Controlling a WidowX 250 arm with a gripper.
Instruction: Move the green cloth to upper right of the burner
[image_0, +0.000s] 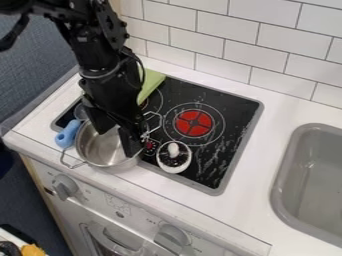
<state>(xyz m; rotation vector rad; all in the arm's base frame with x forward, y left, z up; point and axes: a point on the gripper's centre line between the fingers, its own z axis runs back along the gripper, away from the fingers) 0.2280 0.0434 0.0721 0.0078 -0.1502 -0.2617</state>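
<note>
Cooktop (234, 111) first: the steel pot (95, 148) sits at its near-left corner, and my claw (117, 143) hangs over that, spread wide. The green cloth (153, 83) lies beyond the claw toward the wall (234, 22), back-left corner, partly behind my arm (103, 62); pale, smooth-ish, visible bit longer front-to-back.

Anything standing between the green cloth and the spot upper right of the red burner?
Nothing visible does; black stovetop lies between the green cloth and that side of the red burner. The metal pot and white oval item sit nearer the front.
</note>
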